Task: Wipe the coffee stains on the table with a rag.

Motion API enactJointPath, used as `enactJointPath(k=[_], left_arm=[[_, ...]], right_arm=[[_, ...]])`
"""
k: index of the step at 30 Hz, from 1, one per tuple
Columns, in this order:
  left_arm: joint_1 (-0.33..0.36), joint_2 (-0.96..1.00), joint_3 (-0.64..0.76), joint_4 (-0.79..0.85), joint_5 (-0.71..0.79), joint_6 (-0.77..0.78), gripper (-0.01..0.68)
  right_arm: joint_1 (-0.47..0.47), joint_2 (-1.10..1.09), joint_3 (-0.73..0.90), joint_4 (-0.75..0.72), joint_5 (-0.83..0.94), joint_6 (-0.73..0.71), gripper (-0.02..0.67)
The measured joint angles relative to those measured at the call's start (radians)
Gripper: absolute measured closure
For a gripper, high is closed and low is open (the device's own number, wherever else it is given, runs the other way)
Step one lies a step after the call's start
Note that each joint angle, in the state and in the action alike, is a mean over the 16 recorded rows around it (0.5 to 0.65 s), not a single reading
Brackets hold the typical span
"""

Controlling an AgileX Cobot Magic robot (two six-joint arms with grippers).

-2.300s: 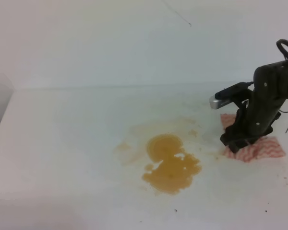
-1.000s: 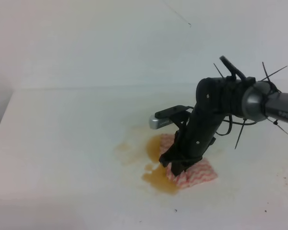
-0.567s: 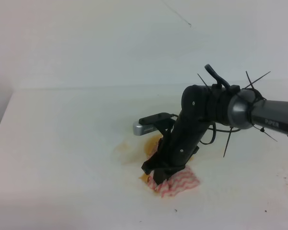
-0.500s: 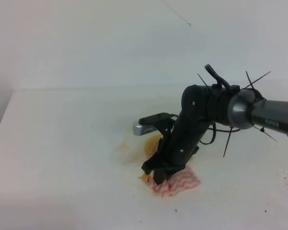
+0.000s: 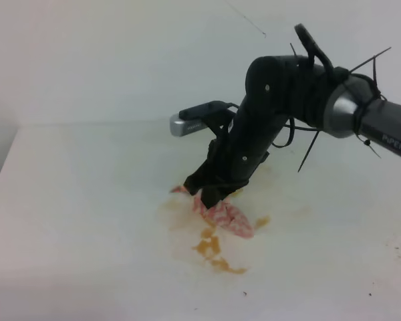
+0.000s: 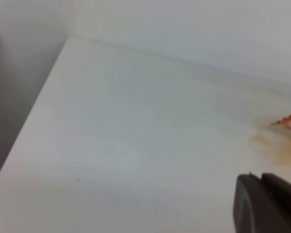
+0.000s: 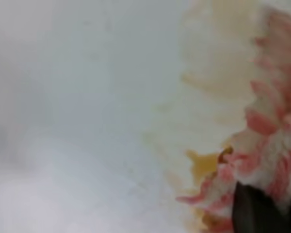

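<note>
The red-and-white zigzag rag (image 5: 222, 214) lies bunched on the white table (image 5: 87, 200), pinned under my right gripper (image 5: 209, 196), which is shut on its upper end. Of the coffee stains (image 5: 212, 249), small amber blots show below the rag, one spot (image 5: 262, 221) to its right and a faint yellowish smear (image 5: 174, 204) to its left. The right wrist view is blurred, with rag (image 7: 266, 141), an amber patch (image 7: 203, 166) and a dark fingertip (image 7: 254, 211). In the left wrist view a dark part of my left gripper (image 6: 264, 204) sits low at the right, with the rag's tip (image 6: 288, 121) and smear (image 6: 271, 148) beyond.
The table's left edge (image 5: 3, 167) drops off beside a grey wall. A few tiny dark specks (image 5: 244, 293) dot the front right. The right arm's silver camera block (image 5: 187, 124) juts out to the left above the table.
My right gripper dragged the rag from the right onto the brown blotch, then on up and to the left. The large blotch has shrunk to small blots and smears.
</note>
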Motion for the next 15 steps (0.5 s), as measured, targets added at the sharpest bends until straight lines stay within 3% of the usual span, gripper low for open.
enactJointPath(k=[15], left_arm=[[0.0, 0.0, 0.003, 0.0, 0.002, 0.0, 0.673]], right_arm=[[0.1, 0.091, -0.057, -0.004, 0.097, 0.027, 0.651]])
